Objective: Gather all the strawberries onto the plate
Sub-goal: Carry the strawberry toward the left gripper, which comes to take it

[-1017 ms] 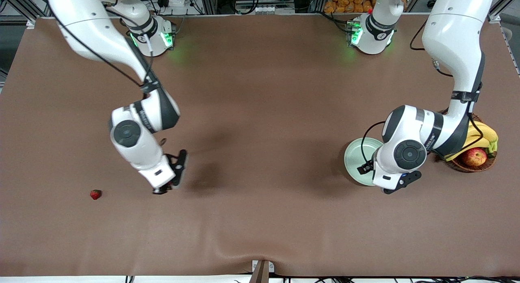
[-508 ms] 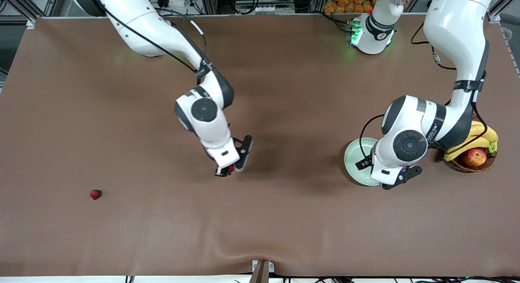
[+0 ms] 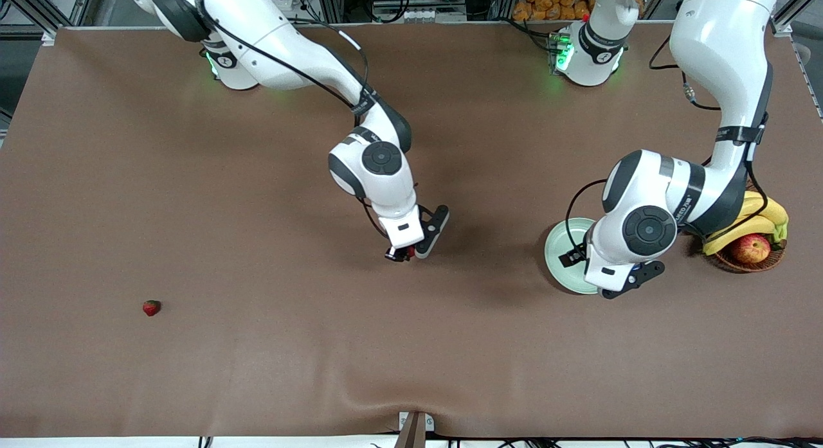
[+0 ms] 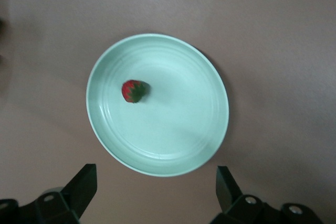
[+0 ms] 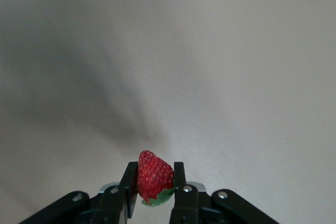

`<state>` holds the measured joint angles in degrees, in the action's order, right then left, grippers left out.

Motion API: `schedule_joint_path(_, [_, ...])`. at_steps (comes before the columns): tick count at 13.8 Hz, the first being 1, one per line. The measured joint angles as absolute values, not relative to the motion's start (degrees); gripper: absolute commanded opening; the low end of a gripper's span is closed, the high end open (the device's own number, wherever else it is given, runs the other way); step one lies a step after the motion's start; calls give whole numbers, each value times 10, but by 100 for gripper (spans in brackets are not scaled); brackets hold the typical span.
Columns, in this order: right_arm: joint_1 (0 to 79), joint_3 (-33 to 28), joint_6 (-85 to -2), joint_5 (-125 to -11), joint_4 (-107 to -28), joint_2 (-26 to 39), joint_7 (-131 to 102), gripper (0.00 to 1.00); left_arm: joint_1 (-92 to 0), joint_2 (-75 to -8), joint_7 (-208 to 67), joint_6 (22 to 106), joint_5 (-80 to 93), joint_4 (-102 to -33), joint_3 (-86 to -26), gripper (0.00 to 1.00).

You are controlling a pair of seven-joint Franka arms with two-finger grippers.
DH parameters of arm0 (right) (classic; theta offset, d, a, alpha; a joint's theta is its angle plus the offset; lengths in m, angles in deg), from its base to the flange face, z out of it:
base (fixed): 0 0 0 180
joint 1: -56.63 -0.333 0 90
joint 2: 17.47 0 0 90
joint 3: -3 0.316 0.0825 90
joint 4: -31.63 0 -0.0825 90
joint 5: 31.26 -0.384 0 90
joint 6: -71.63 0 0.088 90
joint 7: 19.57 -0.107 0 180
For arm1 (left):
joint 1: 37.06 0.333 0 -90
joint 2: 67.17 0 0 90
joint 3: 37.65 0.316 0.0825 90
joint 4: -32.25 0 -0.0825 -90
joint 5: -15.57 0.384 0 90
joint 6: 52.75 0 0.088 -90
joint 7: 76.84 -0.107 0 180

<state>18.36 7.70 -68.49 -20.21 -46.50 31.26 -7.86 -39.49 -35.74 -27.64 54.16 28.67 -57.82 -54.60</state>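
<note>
My right gripper (image 3: 402, 254) hangs over the middle of the table, shut on a red strawberry (image 5: 154, 178) with a green top; the berry shows red at the fingertips (image 3: 409, 250). A second strawberry (image 3: 151, 307) lies on the table near the right arm's end. The pale mint-green plate (image 3: 558, 249) sits toward the left arm's end, partly hidden under the left arm's wrist. My left gripper (image 4: 155, 176) hovers open above the plate's (image 4: 210, 140) edge with nothing between its fingers. One strawberry (image 4: 133, 91) rests in the plate.
A brown wicker basket (image 3: 739, 263) with bananas (image 3: 765, 220) and a red-yellow apple (image 3: 751, 247) stands beside the plate at the left arm's end. The brown table cover has a wrinkle at the front edge (image 3: 411, 409).
The right arm has swung from the right arm's end of the table to its middle, carrying the strawberry toward the plate. The left arm has barely shifted over the plate.
</note>
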Motion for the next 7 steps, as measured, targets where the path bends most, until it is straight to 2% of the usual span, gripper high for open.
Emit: schedule_joint_path(7, [164, 76, -719, -234, -416, 374, -194, 0, -451, -326, -212, 549, 263, -576, -550, 100])
